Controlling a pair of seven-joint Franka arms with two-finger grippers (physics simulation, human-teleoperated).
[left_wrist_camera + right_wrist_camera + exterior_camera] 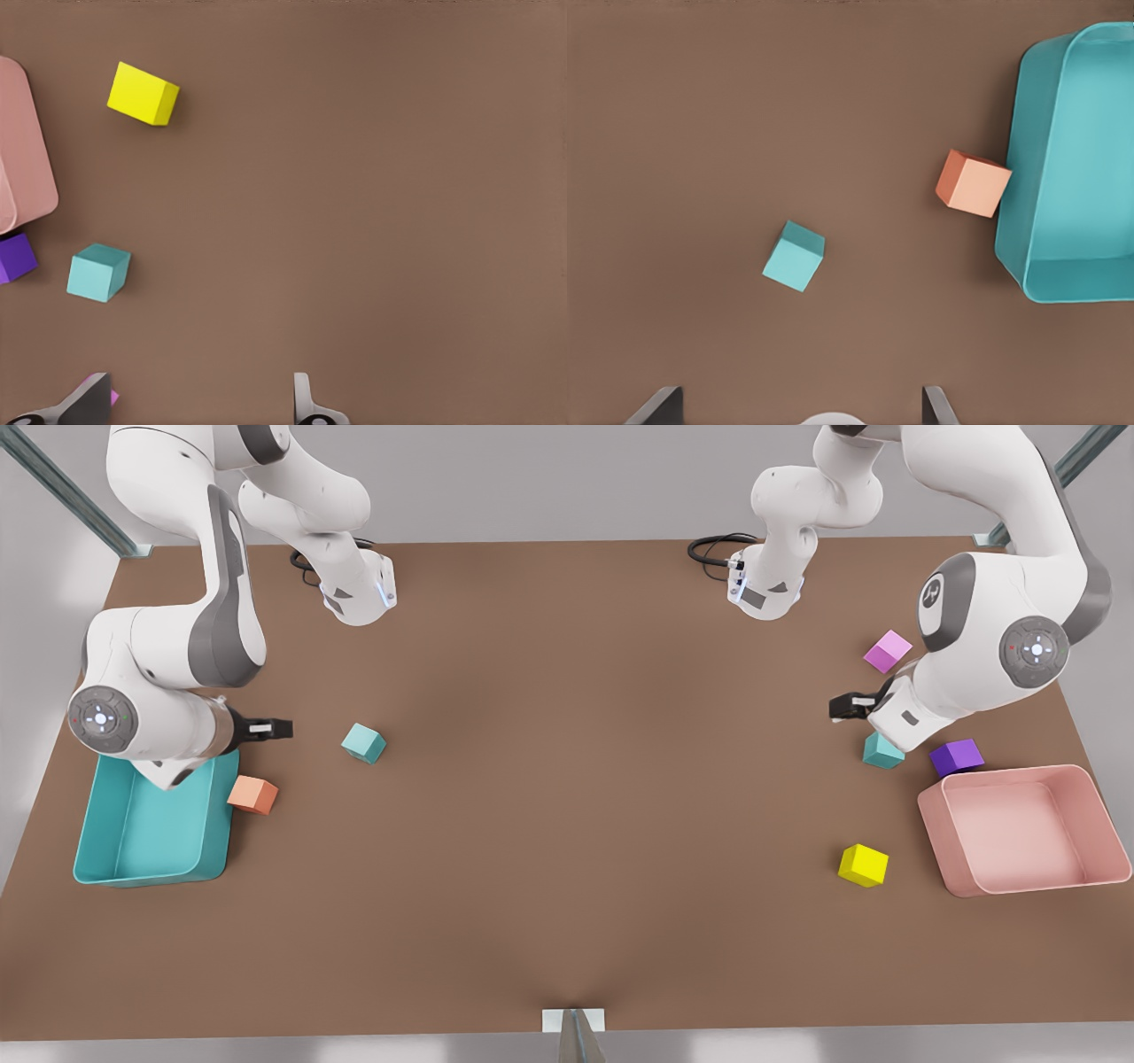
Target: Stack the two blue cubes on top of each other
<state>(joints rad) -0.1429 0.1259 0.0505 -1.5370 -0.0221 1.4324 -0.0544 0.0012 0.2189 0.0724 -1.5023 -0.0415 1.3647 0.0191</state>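
Observation:
One teal cube (363, 742) lies on the table toward the front view's left, seen in the right wrist view as the teal cube (794, 256). My right gripper (275, 729) hovers open just to its left, above the table, with its fingers (657, 407) spread wide and nothing between them. The second teal cube (882, 751) rests at the front view's right, partly under that arm's wrist, and it appears again as the teal cube (97, 273). My left gripper (850, 707) is open above the table beside it, holding nothing.
A teal bin (151, 841) and an orange cube (253, 794) sit at the front view's left. On the right are a pink bin (1019, 833), a purple cube (956, 757), a yellow cube (863, 864) and a light violet cube (887, 651).

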